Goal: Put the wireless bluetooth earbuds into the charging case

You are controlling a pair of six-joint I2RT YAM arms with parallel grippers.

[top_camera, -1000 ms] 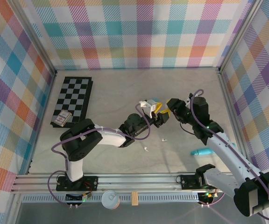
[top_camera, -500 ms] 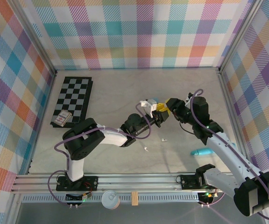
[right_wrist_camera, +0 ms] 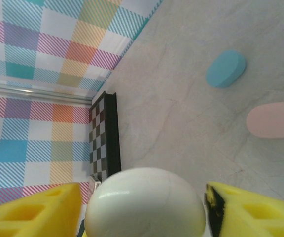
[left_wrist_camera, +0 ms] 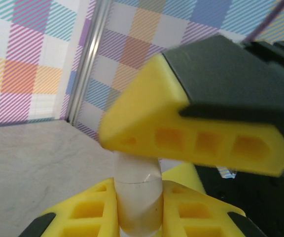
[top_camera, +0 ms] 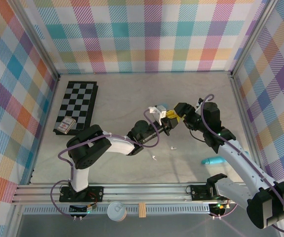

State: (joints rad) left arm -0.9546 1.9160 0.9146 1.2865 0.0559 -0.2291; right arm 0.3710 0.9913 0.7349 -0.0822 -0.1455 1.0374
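Observation:
My left gripper [left_wrist_camera: 138, 195] is shut on a white pebble-like charging case [left_wrist_camera: 138, 197], held upright between its yellow fingers. In the top view, the left gripper [top_camera: 168, 120] meets my right gripper [top_camera: 177, 115] above the table's middle. In the right wrist view the right gripper [right_wrist_camera: 144, 210] stands open, with the white case [right_wrist_camera: 146, 202] between its fingers and thin gaps on both sides. One right finger [left_wrist_camera: 191, 133] lies across the case's top. Two tiny white earbuds [top_camera: 172, 147] [top_camera: 153, 158] lie on the table in front of the grippers.
A light blue case [right_wrist_camera: 226, 68] and a pink case [right_wrist_camera: 273, 120] lie on the table beyond the grippers. A turquoise tube [top_camera: 212, 161] rests near the right arm. A chessboard [top_camera: 78, 106] with a small card box [top_camera: 65, 126] sits at the left.
My right gripper has opened wider beside the left gripper, with its fingers around the white case. The left arm has barely shifted.

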